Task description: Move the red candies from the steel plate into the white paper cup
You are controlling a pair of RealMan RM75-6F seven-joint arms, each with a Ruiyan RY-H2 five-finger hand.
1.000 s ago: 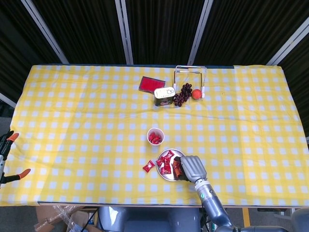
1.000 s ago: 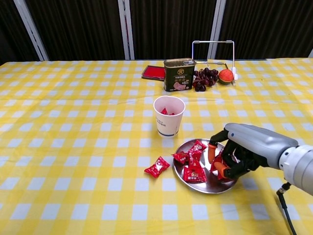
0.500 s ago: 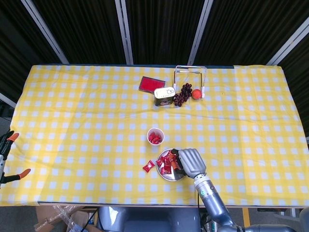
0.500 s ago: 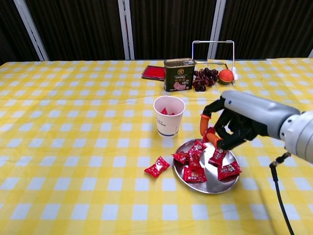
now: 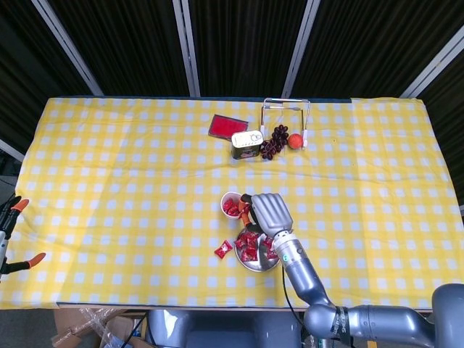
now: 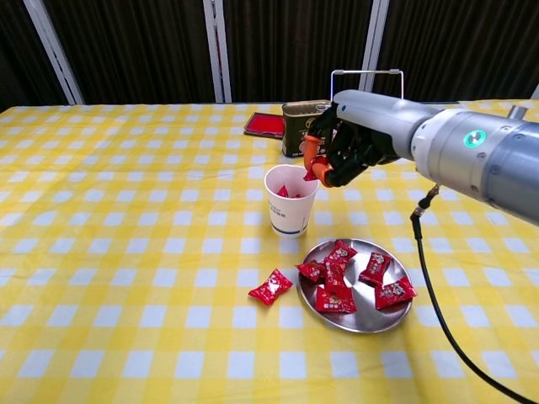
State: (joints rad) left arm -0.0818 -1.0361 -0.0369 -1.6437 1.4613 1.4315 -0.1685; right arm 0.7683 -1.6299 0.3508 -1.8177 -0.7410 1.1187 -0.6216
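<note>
While the right hand (image 6: 341, 151) hangs over the far-right rim of the white paper cup (image 6: 291, 200), its orange-tipped fingers (image 6: 312, 150) are curled in around a red wrapped candy. Its forearm reaches in from the right in the chest view, and from below in the head view, where the hand (image 5: 265, 211) sits between cup (image 5: 232, 204) and plate. The left hand is seen open at the far left edge of the head view.

One cup stands upright on the yellow checked tablecloth (image 6: 126, 210), with red candies inside (image 6: 285, 192). Just beside it, nearer the robot, lies one steel plate (image 6: 358, 321) holding about five wrapped red candies (image 6: 335, 300). One further red candy (image 6: 271, 287) lies on the cloth just left of the plate.

Toward the far edge stand one green tin (image 6: 296, 128), one flat red packet (image 6: 264, 124), one bunch of dark grapes (image 5: 275, 141), one small orange fruit (image 5: 295, 141) and one white wire frame (image 6: 365, 74).
</note>
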